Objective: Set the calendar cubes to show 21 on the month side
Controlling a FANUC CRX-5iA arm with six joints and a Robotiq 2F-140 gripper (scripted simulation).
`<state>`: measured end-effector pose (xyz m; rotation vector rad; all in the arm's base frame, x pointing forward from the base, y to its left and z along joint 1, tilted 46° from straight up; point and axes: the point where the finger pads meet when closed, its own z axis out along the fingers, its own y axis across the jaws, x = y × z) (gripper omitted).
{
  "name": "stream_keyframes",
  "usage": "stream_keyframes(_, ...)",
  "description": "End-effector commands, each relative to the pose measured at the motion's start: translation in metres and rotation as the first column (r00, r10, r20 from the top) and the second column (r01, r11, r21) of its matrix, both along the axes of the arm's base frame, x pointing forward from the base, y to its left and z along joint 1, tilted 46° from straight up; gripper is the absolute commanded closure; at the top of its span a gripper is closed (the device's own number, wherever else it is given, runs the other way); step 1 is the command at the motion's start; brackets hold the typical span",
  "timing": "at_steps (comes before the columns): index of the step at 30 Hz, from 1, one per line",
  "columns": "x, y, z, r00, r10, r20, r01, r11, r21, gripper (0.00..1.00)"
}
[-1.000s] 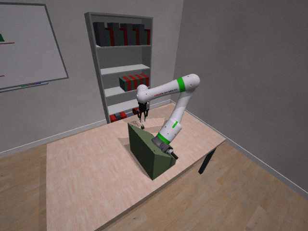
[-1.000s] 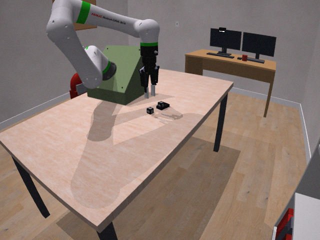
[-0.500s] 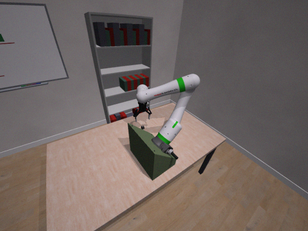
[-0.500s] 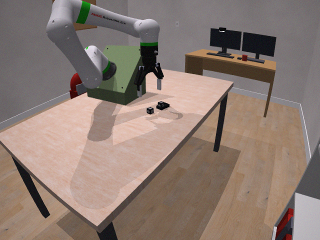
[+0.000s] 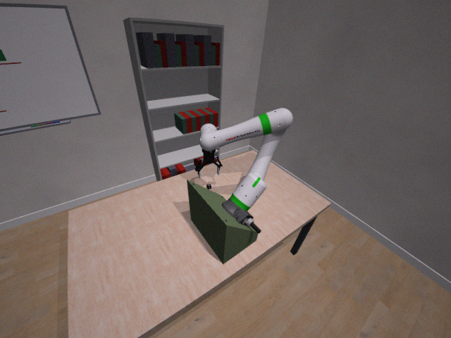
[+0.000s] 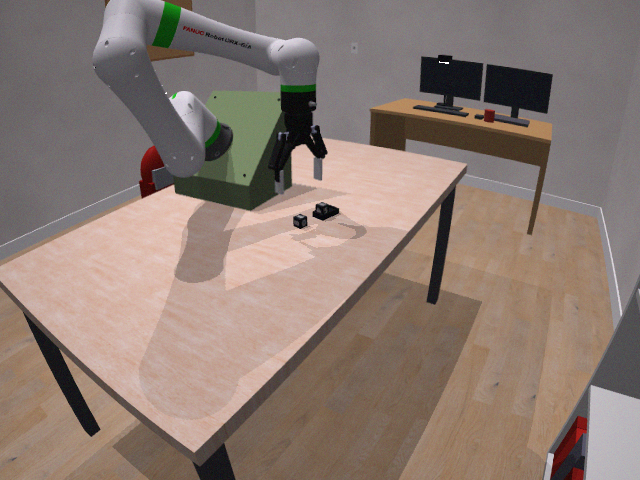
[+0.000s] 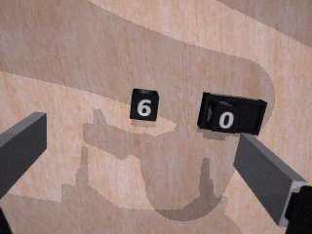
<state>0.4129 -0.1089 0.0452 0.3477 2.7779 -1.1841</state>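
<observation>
A small black cube (image 7: 144, 104) lies alone on the table with a white 6 facing up. It also shows in the exterior view (image 6: 300, 221) and in the top view (image 5: 208, 186). To its right stands the black tray, also seen in the exterior view (image 6: 325, 210). The tray holds the second cube (image 7: 226, 119), which shows a white 0 on top. My gripper (image 7: 144, 140) hangs above the table over both, its fingers wide open and empty. It also shows in the exterior view (image 6: 298, 175) and in the top view (image 5: 208, 172).
The green robot pedestal (image 6: 235, 147) stands on the table just behind the cubes. In the top view it (image 5: 218, 222) hides the tray. A bookshelf (image 5: 180, 94) stands behind the table. A desk with monitors (image 6: 465, 124) stands across the room.
</observation>
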Motion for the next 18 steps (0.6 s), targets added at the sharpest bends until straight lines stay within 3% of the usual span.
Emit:
stream_keyframes(1,0.0001,0.0002,0.0000,0.999,0.023,-0.024,-0.023,1.000,0.000,0.00)
stream_keyframes(10,0.0001,-0.0002,-0.0002,0.975,0.154,-0.160,-0.154,0.988,0.012,0.00)
stream_keyframes(18,0.0001,-0.0007,-0.0007,0.861,0.351,-0.367,-0.352,0.933,0.067,0.00)
